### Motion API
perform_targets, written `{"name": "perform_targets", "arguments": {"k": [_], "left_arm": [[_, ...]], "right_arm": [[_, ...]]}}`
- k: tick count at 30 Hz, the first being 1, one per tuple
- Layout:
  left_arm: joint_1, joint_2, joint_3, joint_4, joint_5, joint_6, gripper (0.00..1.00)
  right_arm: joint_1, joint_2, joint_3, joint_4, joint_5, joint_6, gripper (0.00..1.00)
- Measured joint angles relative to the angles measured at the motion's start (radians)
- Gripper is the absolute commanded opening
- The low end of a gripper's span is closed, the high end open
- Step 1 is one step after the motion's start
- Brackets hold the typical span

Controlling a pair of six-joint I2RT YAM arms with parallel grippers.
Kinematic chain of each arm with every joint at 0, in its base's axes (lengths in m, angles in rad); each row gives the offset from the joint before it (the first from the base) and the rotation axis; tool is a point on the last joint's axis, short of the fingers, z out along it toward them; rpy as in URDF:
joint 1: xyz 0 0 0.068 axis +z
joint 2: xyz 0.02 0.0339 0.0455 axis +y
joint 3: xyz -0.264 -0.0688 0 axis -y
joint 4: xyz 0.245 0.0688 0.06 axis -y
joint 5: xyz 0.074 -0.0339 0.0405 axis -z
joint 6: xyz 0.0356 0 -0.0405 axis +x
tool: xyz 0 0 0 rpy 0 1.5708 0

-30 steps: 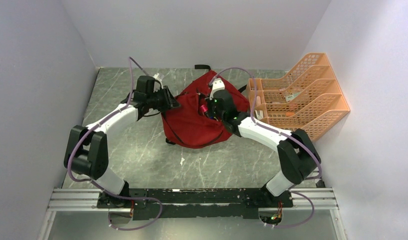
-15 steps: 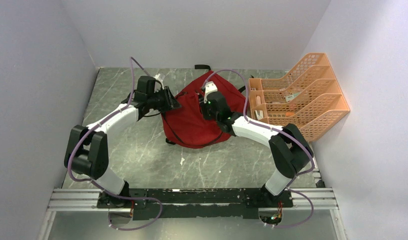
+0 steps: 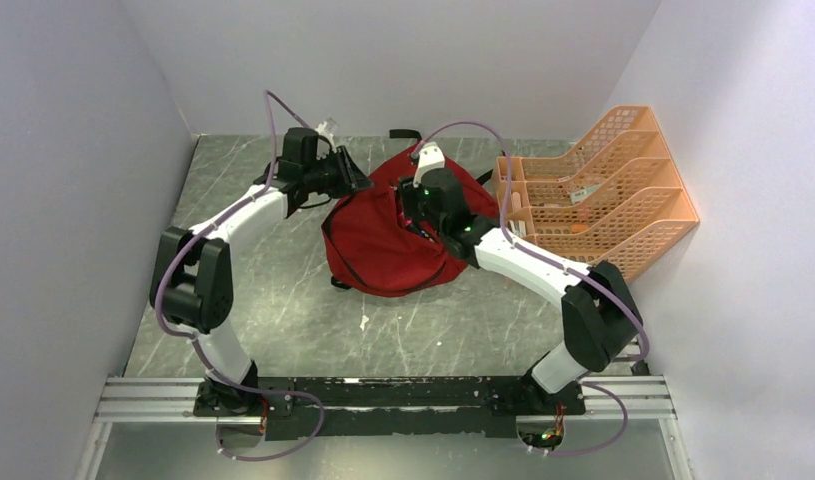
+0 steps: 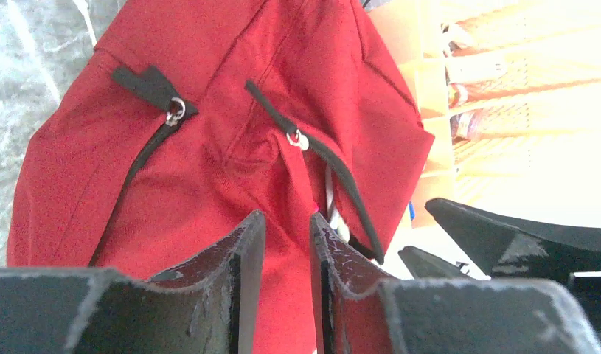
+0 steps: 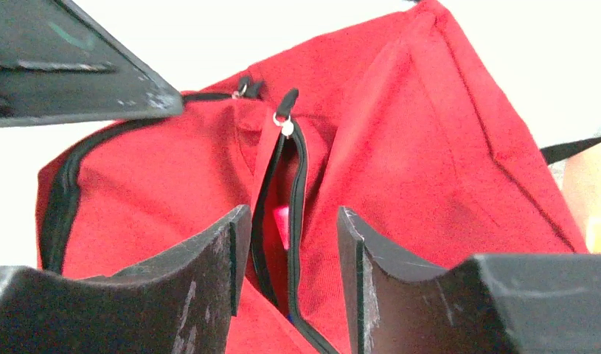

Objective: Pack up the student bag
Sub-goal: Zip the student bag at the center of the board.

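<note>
The dark red student bag [image 3: 378, 245] lies mid-table with its top zip parted. My left gripper [image 3: 351, 182] is at the bag's upper left edge. In the left wrist view [image 4: 286, 221] red fabric fills the narrow gap between its jaws, which are not gripping it. My right gripper [image 3: 411, 215] hovers over the zip opening [image 5: 279, 199]. Its jaws [image 5: 290, 214] stand apart with nothing between them. A pink thing [image 5: 282, 219] shows inside the slit. Black zipper pulls [image 5: 286, 103] sit at the slit's top.
An orange mesh file organizer [image 3: 603, 190] with small items in its slots stands right of the bag, against the right wall. Walls close in the table on the left, back and right. A small white scrap [image 3: 364, 322] lies in front of the bag.
My right gripper has opened. My left gripper has shifted toward the back.
</note>
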Motion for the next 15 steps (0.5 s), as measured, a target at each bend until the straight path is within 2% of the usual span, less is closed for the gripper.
{"name": "perform_targets", "arguments": {"k": [9, 15], "left_arm": [[0.0, 0.126, 0.069, 0.068, 0.021, -0.085, 0.3], [0.002, 0.201, 0.071, 0.092, 0.025, -0.108, 0.26]], "right_arm": [[-0.034, 0.09, 0.158, -0.047, 0.013, 0.034, 0.48], [-0.064, 0.155, 0.177, -0.1, 0.021, 0.058, 0.4]]}}
